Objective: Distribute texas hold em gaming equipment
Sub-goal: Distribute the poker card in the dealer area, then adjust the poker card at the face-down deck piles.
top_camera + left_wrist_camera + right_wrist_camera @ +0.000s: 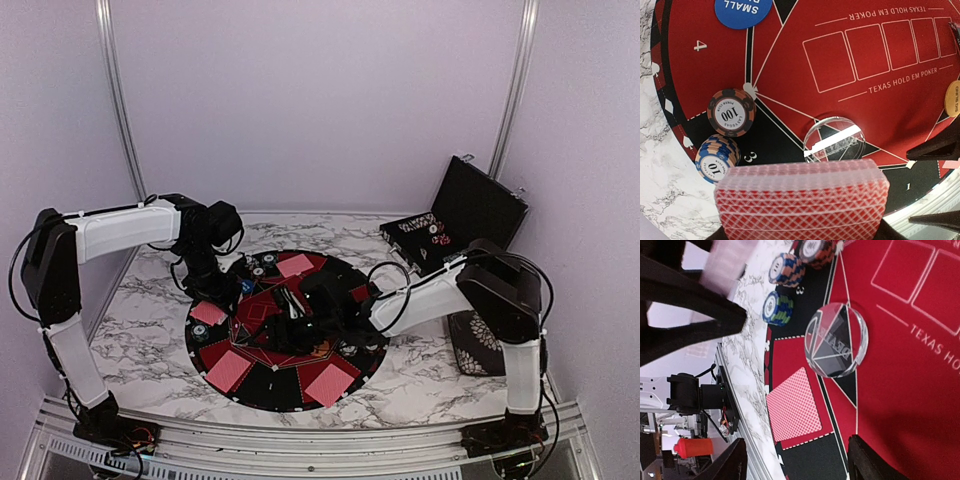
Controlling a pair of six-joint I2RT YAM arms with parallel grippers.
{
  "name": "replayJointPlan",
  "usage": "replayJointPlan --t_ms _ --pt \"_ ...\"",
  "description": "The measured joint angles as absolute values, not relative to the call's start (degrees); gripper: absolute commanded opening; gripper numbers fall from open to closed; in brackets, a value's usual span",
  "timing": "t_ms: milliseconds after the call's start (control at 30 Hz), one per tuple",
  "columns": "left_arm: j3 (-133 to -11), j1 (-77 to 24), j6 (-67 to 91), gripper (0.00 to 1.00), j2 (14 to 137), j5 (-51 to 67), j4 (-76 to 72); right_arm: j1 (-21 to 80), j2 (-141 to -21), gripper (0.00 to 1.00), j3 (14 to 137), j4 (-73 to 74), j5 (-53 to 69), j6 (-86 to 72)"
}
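In the left wrist view my left gripper (802, 222) is shut on a deck of red-backed playing cards (801, 200), over the round poker mat (850, 105). Beyond the deck lie a clear dealer button (834, 140), a "100" chip stack (731, 112), a "10" chip stack (717, 159), a blue disc (742, 10) and an orange disc (954, 98). My right gripper (795, 465) stands open above the mat, nothing between its fingers. Ahead of it sit the clear button (836, 339) and a face-down card (794, 405). From above, single cards (229, 370) lie around the mat's rim.
The black hinged case (455, 225) stands open at the back right, and the dark flower-patterned tray (478, 340) is by the right arm. Three chip stacks (777, 307) line the mat's edge near the marble table (140, 330). Both grippers (300, 325) hover close together over the mat.
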State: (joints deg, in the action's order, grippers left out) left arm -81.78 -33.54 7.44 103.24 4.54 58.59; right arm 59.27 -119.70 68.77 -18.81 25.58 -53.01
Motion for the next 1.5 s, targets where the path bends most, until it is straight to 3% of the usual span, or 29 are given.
replayJointPlan --t_ms 67,233,500,867,1500 --pt "-81.8 -33.6 7.5 0.47 103.4 4.6 58.6 59.6 -117.5 0.53 68.6 -17.9 22.7 -50.0" --pt "-81.8 -33.7 7.5 0.47 104.0 4.8 58.6 61.6 -112.3 0.2 68.7 -17.0 15.8 -40.8" --pt "-81.8 -33.9 7.6 0.47 104.2 5.1 58.6 68.1 -114.9 0.03 78.3 -12.6 6.8 -27.0" --pt "-81.8 -34.0 7.7 0.47 104.2 5.1 58.6 74.9 -128.7 0.0 97.9 -5.2 -5.5 -13.9" --pt "-80.8 -33.8 7.7 0.47 104.2 4.6 58.5 73.6 -134.1 0.0 102.5 -4.8 -10.5 -13.1"
